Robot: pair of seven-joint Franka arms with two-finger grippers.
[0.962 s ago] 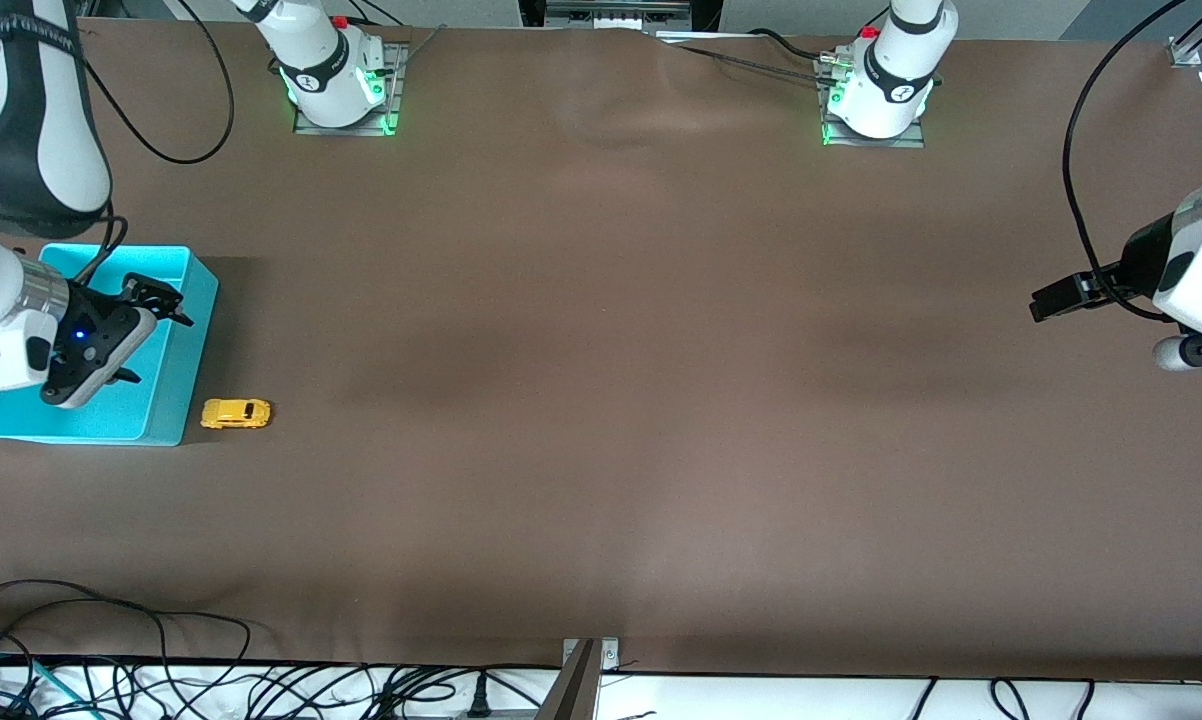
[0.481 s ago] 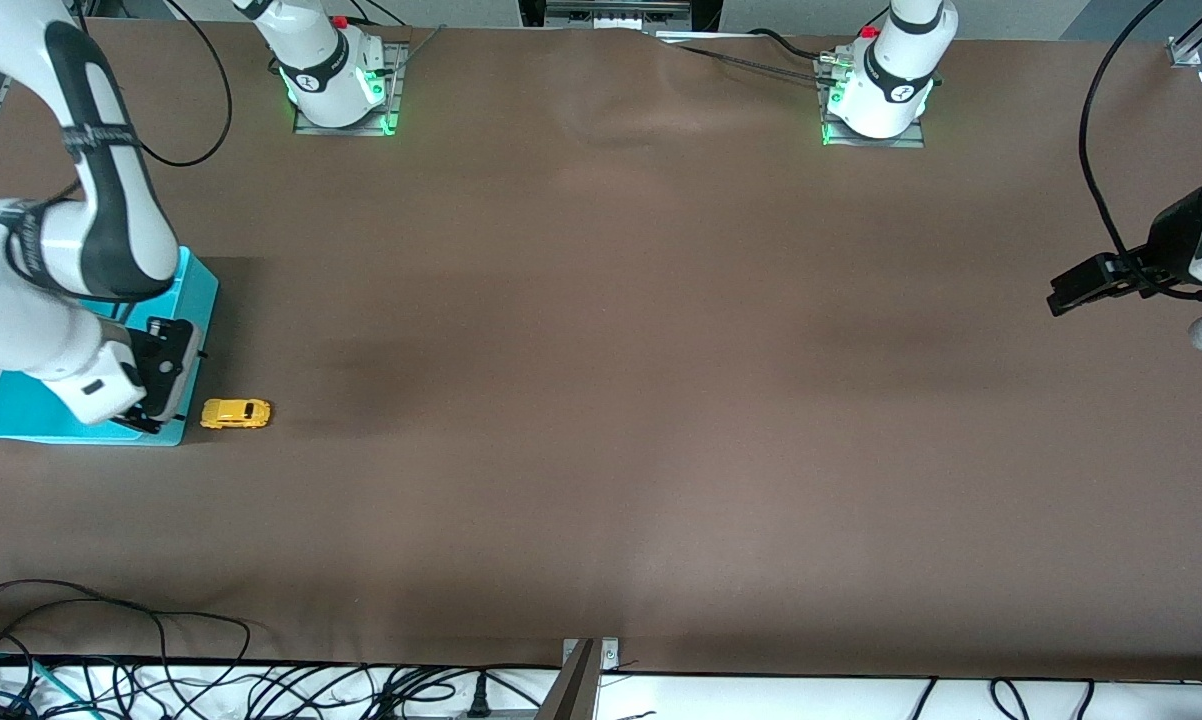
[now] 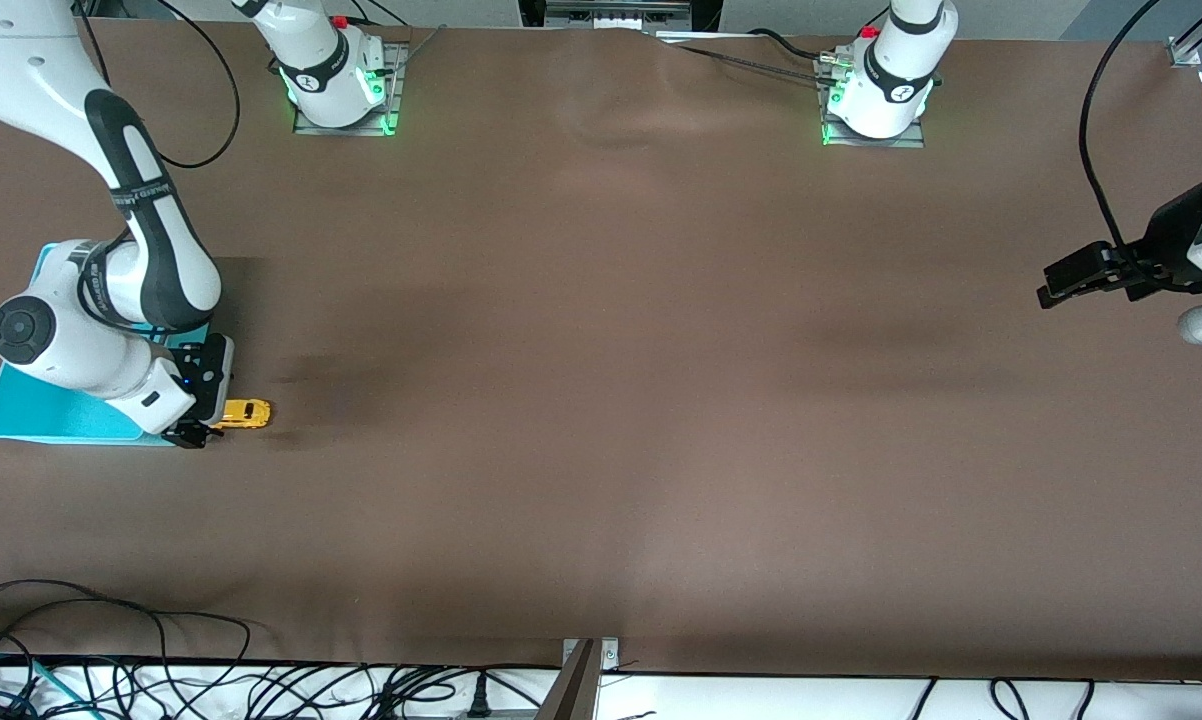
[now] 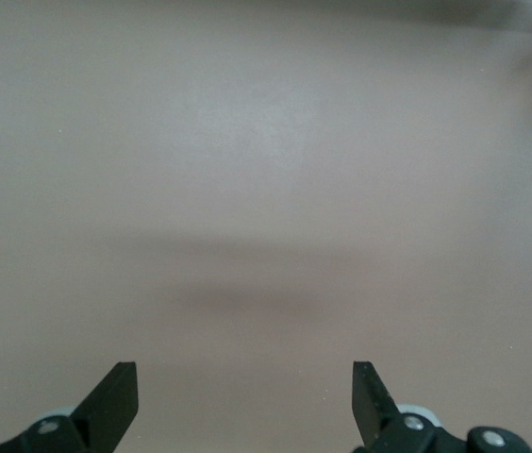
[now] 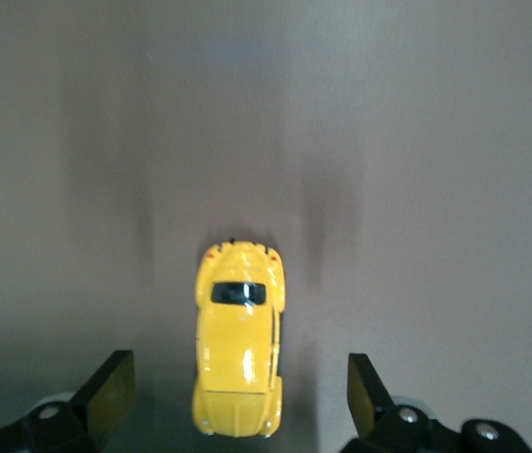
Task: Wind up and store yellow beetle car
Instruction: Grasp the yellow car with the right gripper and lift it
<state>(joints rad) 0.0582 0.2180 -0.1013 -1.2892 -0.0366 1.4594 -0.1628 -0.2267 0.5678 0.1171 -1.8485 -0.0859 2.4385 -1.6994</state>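
Just one yellow beetle car (image 5: 239, 351) under the right gripper's (image 5: 236, 387) parted jaws; left gripper (image 4: 245, 401) likewise agape.

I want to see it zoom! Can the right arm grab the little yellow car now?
Probably yes. The right gripper is open right over the yellow beetle car, one finger on each side, with nothing between.

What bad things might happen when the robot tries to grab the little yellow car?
The yellow beetle car sits on its wheels between the open fingers of the right pincer, so a nudge from one finger might roll it away. The turquoise bin is right beside the car, so the right pincer might bump its wall. The left pincer waits, open, over bare table.
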